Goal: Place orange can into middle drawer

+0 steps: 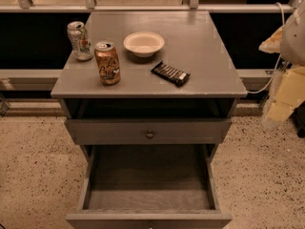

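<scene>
Two cans stand close at the upper left of the bench (200, 75), so the gripper (286, 87), at the right edge, fully open, might knock the white-silver can (80, 41) reaching the orange can (107, 62), well apart from the open middle drawer (147, 180) below.

Warm, dim light falls from above, leaving a soft sheen on the cabinet top (205, 51). The orange can (107, 62) and bowl (144, 44) cast short, faint shadows. The slot under the top is nearly black. The middle drawer (147, 187) darkens toward its back. The gripper (288, 94), at the right edge, looks washed pale yellow.
</scene>
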Motion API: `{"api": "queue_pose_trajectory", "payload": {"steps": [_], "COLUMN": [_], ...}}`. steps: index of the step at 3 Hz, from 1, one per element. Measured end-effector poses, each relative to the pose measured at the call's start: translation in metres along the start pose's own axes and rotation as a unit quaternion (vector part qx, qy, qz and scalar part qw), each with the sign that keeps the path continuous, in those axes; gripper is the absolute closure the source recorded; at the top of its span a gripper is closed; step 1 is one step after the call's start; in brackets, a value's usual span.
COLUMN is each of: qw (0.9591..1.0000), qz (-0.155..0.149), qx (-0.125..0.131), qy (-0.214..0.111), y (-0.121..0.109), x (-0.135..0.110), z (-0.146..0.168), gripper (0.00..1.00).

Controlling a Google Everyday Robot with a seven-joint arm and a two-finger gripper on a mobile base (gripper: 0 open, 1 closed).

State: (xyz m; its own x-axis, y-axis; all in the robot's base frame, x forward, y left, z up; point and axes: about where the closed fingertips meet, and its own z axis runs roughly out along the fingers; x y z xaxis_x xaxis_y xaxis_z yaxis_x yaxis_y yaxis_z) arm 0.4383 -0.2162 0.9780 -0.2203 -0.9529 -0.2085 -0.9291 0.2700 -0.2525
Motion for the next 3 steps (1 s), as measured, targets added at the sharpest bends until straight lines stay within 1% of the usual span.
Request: {"api": "queue_pose_trajectory", "payload": {"steps": [1,2,3], "qw": [1.0000,0.9998,0.9922], "qz": [0.000,-0.014,-0.077], "qx": [0.000,0.007,0.035], "qy": [0.000,-0.014,-0.091], "y": [0.000,-0.002,-0.026], "x": [0.000,-0.010,-0.066], "z": [0.000,-0.002,-0.007], "gripper": [0.00,0.00,0.00]}}
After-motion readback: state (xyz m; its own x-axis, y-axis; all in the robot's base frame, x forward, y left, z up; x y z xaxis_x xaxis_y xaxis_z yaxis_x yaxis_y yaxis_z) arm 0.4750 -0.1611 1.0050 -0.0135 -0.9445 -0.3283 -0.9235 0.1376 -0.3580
